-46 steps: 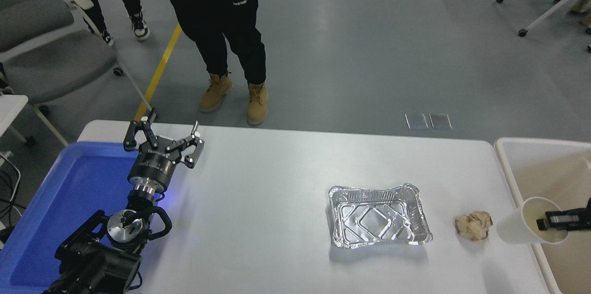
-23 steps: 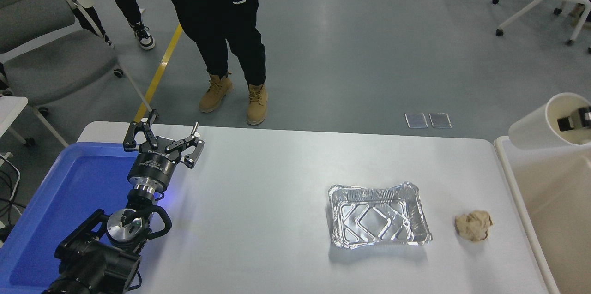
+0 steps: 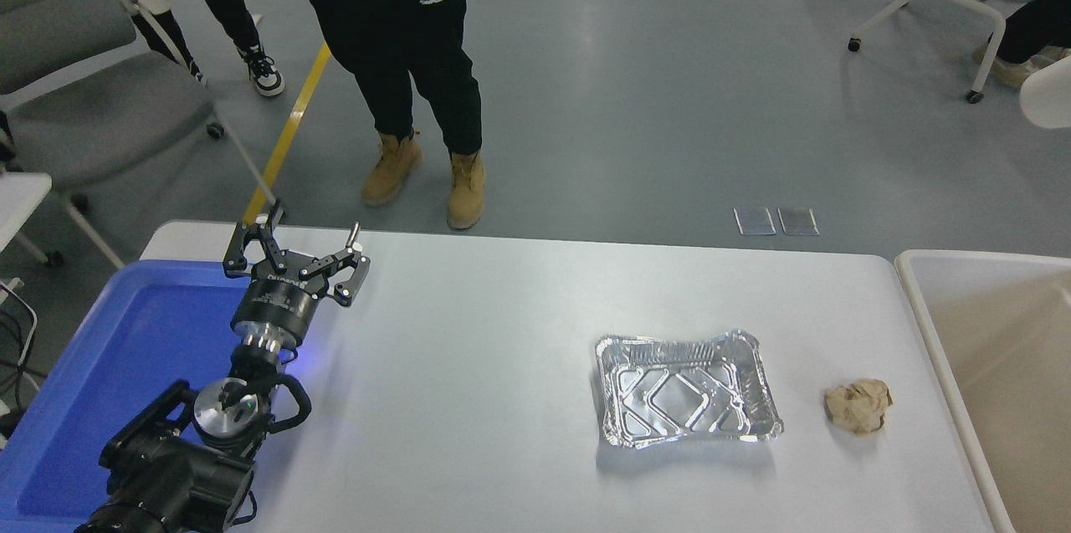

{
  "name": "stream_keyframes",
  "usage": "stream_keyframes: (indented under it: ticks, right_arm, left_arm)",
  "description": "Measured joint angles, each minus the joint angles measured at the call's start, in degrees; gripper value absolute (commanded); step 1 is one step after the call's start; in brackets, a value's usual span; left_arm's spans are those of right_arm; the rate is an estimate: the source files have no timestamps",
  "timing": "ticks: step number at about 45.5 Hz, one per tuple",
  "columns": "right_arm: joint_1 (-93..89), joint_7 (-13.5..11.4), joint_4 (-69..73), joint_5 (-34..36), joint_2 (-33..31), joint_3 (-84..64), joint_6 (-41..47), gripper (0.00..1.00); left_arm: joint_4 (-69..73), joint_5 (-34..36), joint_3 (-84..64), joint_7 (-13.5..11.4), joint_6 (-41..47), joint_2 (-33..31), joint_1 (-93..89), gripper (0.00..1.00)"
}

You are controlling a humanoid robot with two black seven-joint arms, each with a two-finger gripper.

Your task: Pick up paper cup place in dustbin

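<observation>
Head view: we see only a sliver of the paper cup (image 3: 1047, 92) at the right edge, high above the dustbin (image 3: 920, 299); right gripper unseen. Left gripper (image 3: 294, 251) parked, jaws spread. Releasing off-line risks missing the dustbin.

Only a small white curved part of the paper cup (image 3: 1050, 91) shows at the right edge, high above the table, the rest cut off by the frame. The dustbin (image 3: 920, 311) is a large beige plastic bin with a thick pale rounded rim. It stands just past the table's right end, its open inside plain cream.
</observation>
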Motion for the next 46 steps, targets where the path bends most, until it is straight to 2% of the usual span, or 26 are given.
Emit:
stream_keyframes:
  ticks: [6,7,10,16,22,26,33,38,46]
  right_arm:
    - [-9.6,0.0,-4.4,11.2,0.9,0.0,-8.6,0.0]
    - [-13.5,0.0,-5.6,16.0,1.7,0.0,-12.3,0.0]
    - [-17.3,0.0,-6.8,20.7,2.9,0.2,-15.8,0.0]
    - [-31.5,0.1,-11.6,37.6,8.4,2.0,-27.0,0.0]
    - [-46.5,0.1,-19.2,50.6,15.5,7.6,-35.0,0.0]
    - [-57.1,0.0,-27.1,56.2,21.4,13.8,-38.4,0.0]
    - [-72.6,-0.8,-42.9,61.7,33.0,25.8,-41.5,0.0]
    - [-80.3,-1.2,-51.1,63.7,40.3,33.7,-43.1,0.0]
    - [-88.8,-1.9,-57.7,65.6,47.2,44.5,-44.4,0.0]
  left_arm:
    - [0.0,0.0,0.0,0.0,0.0,0.0,0.0,0.99]
    - [0.0,0.0,0.0,0.0,0.0,0.0,0.0,0.99]
    - [0.0,0.0,0.0,0.0,0.0,0.0,0.0,0.99]
    - [0.0,0.0,0.0,0.0,0.1,0.0,0.0,0.99]
    - [0.0,0.0,0.0,0.0,0.1,0.0,0.0,0.99]
    - [0.0,-0.1,0.0,0.0,0.1,0.0,0.0,0.99]
    - [0.0,-0.1,0.0,0.0,0.1,0.0,0.0,0.99]
    - [0.0,-0.1,0.0,0.0,0.1,0.0,0.0,0.99]
    - [0.0,-0.1,0.0,0.0,0.0,0.0,0.0,0.99]
